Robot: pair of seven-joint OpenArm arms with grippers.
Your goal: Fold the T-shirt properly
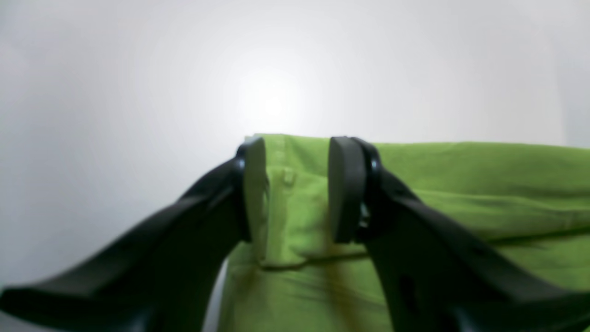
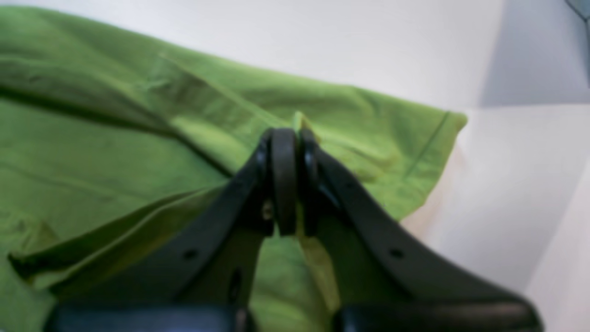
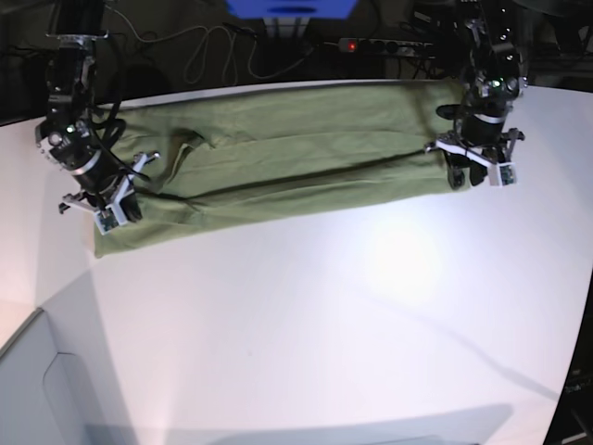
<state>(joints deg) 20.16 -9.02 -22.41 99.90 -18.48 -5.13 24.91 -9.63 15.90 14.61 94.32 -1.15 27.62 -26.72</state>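
Both wrist views are soft and out of focus, the black fingers [image 1: 343,189] in the foreground most blurred. A bright glare blooms at the center of the left wrist view on the white table [image 1: 115,92]. The base view is sharper, dim at the top, with a glare patch right of center.

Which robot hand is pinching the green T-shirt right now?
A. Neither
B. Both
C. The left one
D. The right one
D: the right gripper has its fingers closed on a fold of the T-shirt, while the left gripper stands open over the cloth.
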